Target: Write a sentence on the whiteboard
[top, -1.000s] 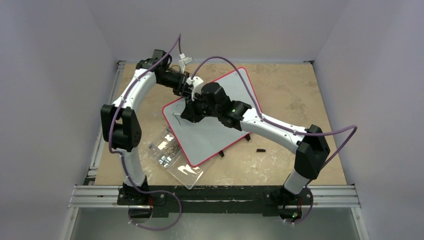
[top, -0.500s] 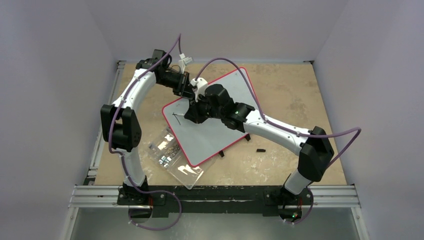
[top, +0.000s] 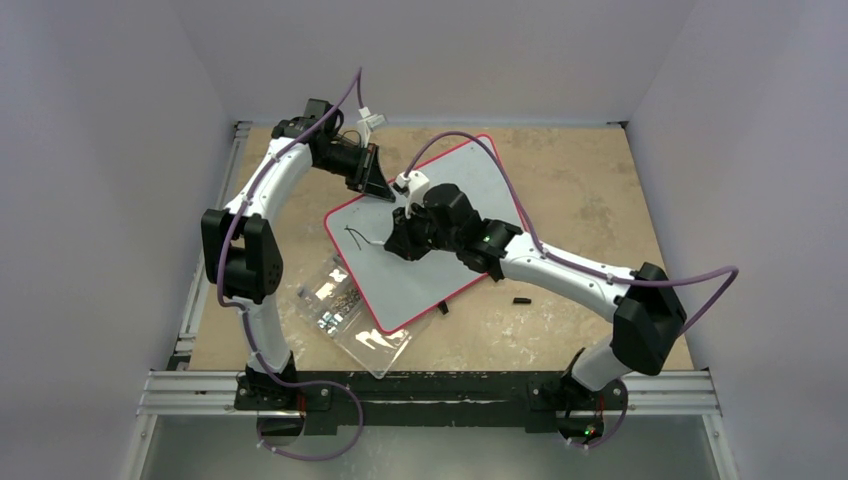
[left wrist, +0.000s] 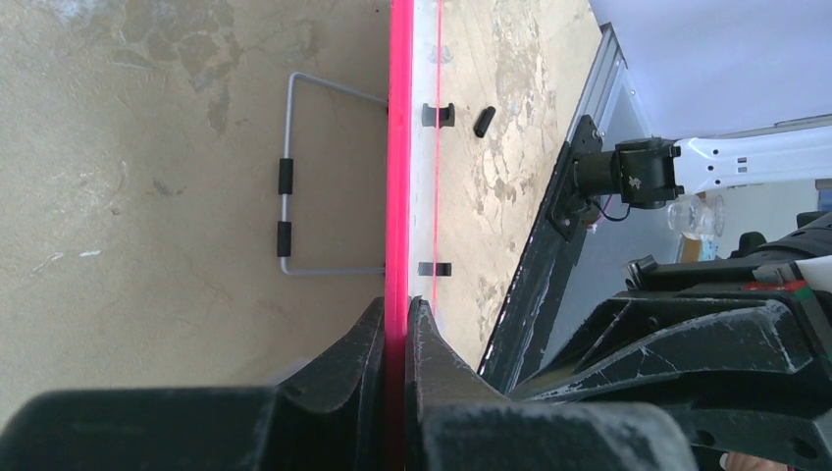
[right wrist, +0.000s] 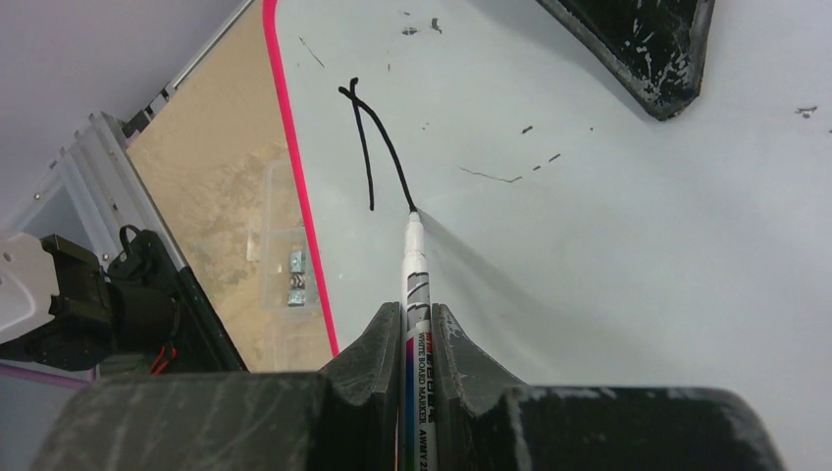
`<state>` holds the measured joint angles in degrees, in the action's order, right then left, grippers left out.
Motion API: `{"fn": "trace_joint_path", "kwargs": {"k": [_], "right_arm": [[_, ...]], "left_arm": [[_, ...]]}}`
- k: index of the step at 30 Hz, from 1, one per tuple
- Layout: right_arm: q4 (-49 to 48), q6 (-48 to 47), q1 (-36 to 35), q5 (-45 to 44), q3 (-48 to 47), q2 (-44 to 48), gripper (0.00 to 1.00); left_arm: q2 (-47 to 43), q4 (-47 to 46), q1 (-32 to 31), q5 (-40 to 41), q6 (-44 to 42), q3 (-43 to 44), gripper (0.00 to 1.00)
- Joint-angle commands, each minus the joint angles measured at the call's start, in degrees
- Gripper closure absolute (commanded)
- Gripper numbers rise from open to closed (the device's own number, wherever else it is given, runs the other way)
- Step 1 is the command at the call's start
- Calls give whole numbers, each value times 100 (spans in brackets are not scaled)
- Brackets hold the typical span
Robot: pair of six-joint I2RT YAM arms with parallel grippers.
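Sentence (right wrist: pixel 354 94) barely begun at whiteboard (top: pixel 415 285) left corner.
Right claw (right wrist: pixel 416 316) pinches marker (right wrist: pixel 413 257), tip on stroke end; blank board lies right. Left claw (left wrist: pixel 397 312) clamps far-left rim.

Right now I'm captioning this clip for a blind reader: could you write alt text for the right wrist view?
The right gripper clamps a marker whose tip touches the whiteboard at the end of a thin black stroke that crosses a second one. The board's red rim runs along the left, with tan table beyond.
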<state>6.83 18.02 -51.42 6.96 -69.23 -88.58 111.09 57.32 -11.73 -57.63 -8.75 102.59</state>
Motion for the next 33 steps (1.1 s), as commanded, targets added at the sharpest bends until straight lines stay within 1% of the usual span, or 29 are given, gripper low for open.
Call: {"fn": "trace_joint_path", "kwargs": {"k": [1,7,16,23,28,33], "right_arm": [[21,19,49,-311,190,173,100],[57,5,53,-373,-8,110,100],[241,-108,81,-558,-717,-189,100],[290,-71,272,-475,-1213,-473,100],[337,-65,332,-405,-1340,-545,100],[354,-71,331,-244,-1255,-393,100]], "left_arm": [[-197,307,-234,476,-487,34,100],[-200,319,-242,480,-496,25,100],[-203,332,-264,472,-513,18,100],[-208,347,-278,472,-532,27,100],[-201,348,-278,467,-535,26,100],[-190,352,-278,472,-540,47,100]]}}
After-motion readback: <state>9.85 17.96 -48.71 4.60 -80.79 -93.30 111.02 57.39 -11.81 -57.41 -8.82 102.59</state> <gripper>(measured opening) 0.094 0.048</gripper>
